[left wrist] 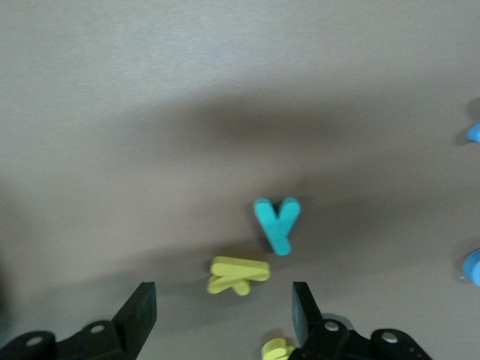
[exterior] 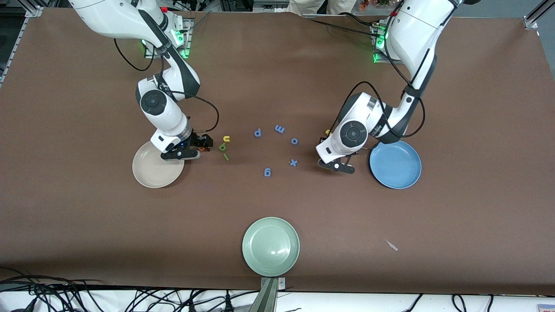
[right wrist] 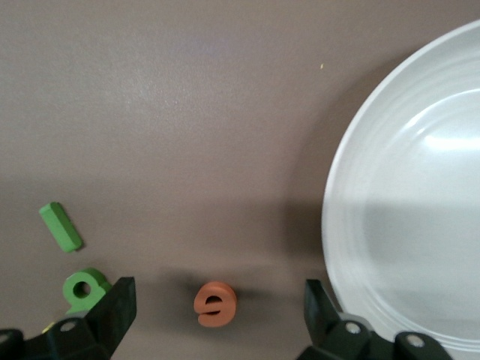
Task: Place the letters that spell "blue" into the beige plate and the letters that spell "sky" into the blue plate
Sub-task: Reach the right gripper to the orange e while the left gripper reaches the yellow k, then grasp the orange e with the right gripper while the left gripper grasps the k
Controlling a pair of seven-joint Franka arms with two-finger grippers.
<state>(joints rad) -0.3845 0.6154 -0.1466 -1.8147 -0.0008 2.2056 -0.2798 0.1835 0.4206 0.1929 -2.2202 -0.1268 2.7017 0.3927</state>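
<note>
My right gripper (right wrist: 217,309) (exterior: 202,144) hangs open low over the table beside the beige plate (exterior: 149,173) (right wrist: 405,225), with the orange e (right wrist: 216,303) lying between its fingers, untouched. The green b (right wrist: 84,288) (exterior: 222,147), green l (right wrist: 61,226) (exterior: 226,157) and yellow u (exterior: 226,138) lie close by. My left gripper (left wrist: 223,315) (exterior: 324,138) is open low over the table next to the blue plate (exterior: 395,164). The yellow k (left wrist: 238,274) lies just ahead of its gap, the teal y (left wrist: 277,223) past that, the yellow s (left wrist: 276,349) by one finger.
Blue-purple letters lie mid-table: p (exterior: 257,132), m (exterior: 279,128), o (exterior: 294,141), x (exterior: 293,163), g (exterior: 267,172). A pale green plate (exterior: 270,246) sits near the front camera's edge. A small white scrap (exterior: 391,245) lies toward the left arm's end.
</note>
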